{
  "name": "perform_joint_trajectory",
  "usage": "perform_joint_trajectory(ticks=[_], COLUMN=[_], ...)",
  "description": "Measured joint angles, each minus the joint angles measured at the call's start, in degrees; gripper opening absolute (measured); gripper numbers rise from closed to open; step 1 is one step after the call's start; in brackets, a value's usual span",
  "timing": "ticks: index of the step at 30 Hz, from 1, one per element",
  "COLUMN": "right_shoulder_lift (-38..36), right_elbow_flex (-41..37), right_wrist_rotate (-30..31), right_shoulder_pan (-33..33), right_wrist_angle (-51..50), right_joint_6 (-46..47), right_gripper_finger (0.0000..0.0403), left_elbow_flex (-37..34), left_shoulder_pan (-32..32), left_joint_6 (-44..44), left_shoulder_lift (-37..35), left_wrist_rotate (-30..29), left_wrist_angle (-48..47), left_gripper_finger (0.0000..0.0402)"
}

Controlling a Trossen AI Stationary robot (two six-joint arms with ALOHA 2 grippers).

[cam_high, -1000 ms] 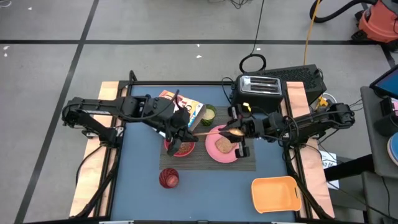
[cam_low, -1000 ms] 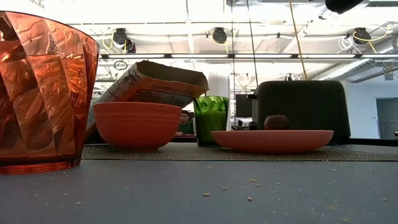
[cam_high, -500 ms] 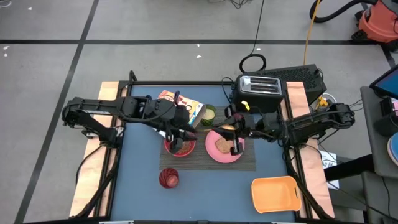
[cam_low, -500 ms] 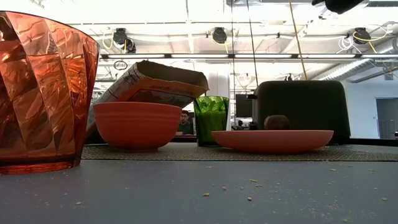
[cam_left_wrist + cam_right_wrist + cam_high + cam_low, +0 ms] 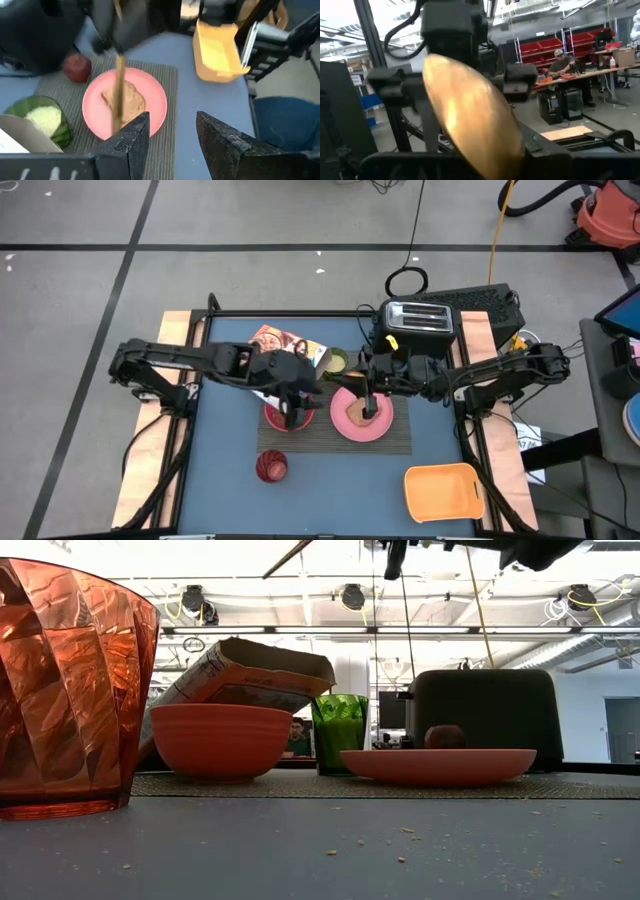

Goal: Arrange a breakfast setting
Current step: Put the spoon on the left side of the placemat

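My left gripper [image 5: 297,412] hovers over the pink-red round bowl [image 5: 288,418] on the dark striped placemat [image 5: 395,441], its fingers [image 5: 132,142] parted with nothing between them. Behind the bowl leans the Cheerios cereal box [image 5: 285,347]. My right gripper [image 5: 367,385] is clamped on the wooden-handled spoon [image 5: 118,90], holding it above the larger pink plate [image 5: 345,423] where the brown toast slice [image 5: 356,412] lies. The small red apple [image 5: 76,67] sits beside the plate, near the black toaster [image 5: 416,324].
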Motion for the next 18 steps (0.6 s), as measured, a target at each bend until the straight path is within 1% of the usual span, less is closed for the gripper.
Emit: perform_joint_trajectory(ticks=[7, 13, 18], right_shoulder_lift=[0.00, 0.00, 0.00], right_elbow_flex=[0.00, 0.00, 0.00], right_wrist_rotate=[-0.19, -0.20, -0.16], right_shoulder_pan=[0.02, 0.02, 0.03], right_wrist_angle=[-4.12, -9.67, -9.93], right_joint_6=[0.06, 1.33, 1.36], right_gripper_finger=[0.0018, 0.0019, 0.0019], left_elbow_flex=[-0.02, -0.02, -0.02], left_shoulder_pan=[0.43, 0.33, 0.33], left_joint_6=[0.66, 0.22, -3.02], left_shoulder_lift=[3.44, 3.46, 3.37], left_wrist_rotate=[-0.36, -0.31, -1.22], left_wrist_angle=[-0.64, -1.77, -2.93], left_gripper_finger=[0.0168, 0.0168, 0.0168])
